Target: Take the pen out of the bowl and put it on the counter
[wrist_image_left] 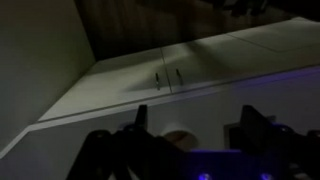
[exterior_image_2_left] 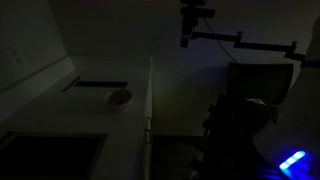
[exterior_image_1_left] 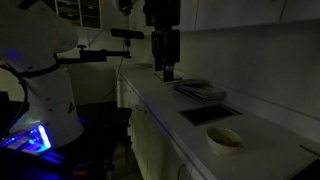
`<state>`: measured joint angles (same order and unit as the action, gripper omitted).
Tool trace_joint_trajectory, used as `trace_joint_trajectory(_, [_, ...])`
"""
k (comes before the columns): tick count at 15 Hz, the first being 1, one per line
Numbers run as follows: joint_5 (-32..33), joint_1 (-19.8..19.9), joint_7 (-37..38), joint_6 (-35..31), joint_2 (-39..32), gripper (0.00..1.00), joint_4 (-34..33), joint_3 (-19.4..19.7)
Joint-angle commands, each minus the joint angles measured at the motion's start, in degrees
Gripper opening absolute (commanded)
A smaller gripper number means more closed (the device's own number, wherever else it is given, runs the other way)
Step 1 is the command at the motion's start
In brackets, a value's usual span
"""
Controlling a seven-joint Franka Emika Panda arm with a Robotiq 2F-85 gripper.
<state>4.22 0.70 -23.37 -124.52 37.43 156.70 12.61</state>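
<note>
One dark room (exterior_image_1_left: 255, 50); pale counter (exterior_image_1_left: 165, 100) bears bowl (exterior_image_1_left: 213, 136), seemingly holding pen (exterior_image_1_left: 230, 142).

The red pen (exterior_image_1_left: 230, 141) lies inside the small white bowl (exterior_image_1_left: 212, 140) on the pale counter (exterior_image_1_left: 160, 100).
</note>
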Motion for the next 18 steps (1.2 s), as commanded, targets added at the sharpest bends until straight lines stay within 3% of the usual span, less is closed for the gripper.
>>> trace_joint_trajectory(1, [-0.28, 0.35, -0.18, 0.16, -0.02, 1.0, -0.1, -0.38])
trace_joint_trajectory(4, [-0.28, 0.35, -0.18, 0.16, -0.02, 1.0, -0.1, -0.38])
trace_joint_trajectory(8, [-2.03, 0.94, 16.44, -0.91, -7.17, 1.0, -3.27, -6.7])
trace_joint_trajectory(13, [-5.18, 0.94, 35.33, -8.49, -23.42, 1.0, -11.12, -13.54])
trace_joint_trajectory(18, [-7.74, 0.48, 47.89, -13.53, -42.79, 1.0, -23.51, -13.2])
